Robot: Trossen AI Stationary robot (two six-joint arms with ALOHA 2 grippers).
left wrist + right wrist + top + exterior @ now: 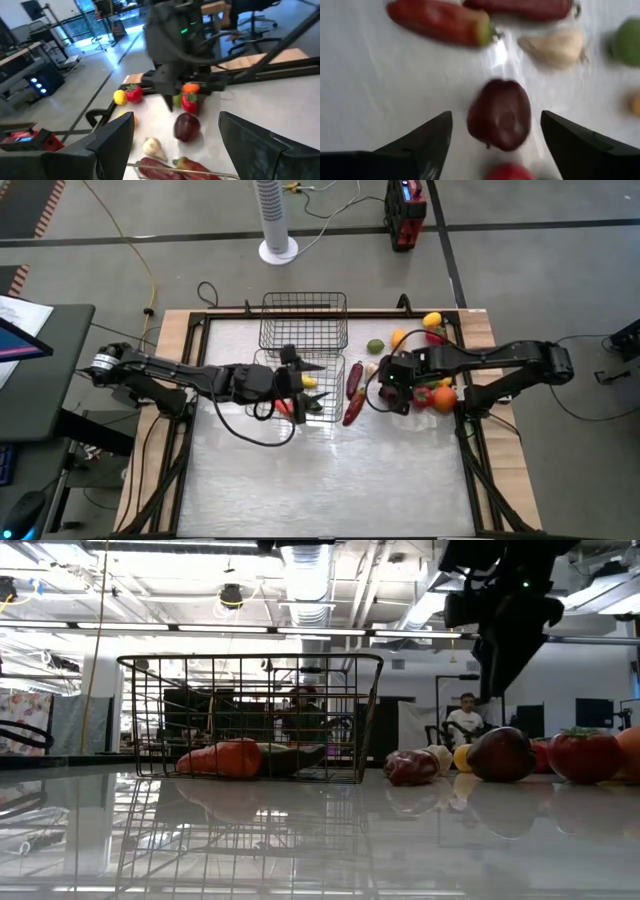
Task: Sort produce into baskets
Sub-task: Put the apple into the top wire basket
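Bare table point(330, 470) near the front edge; produce cluster point(432, 385) and baskets point(305, 330) crowding the far half.

Two black wire-mesh baskets point(304, 320) sit mid-bench point(320, 480), one behind the other. Left gripper point(312, 388) hangs over the nearer basket point(325, 390), which holds yellow and red pieces. Right gripper point(393, 385) is above the produce pile point(432, 385) at the right. Two long dark red peppers point(354, 392) lie between basket and pile.
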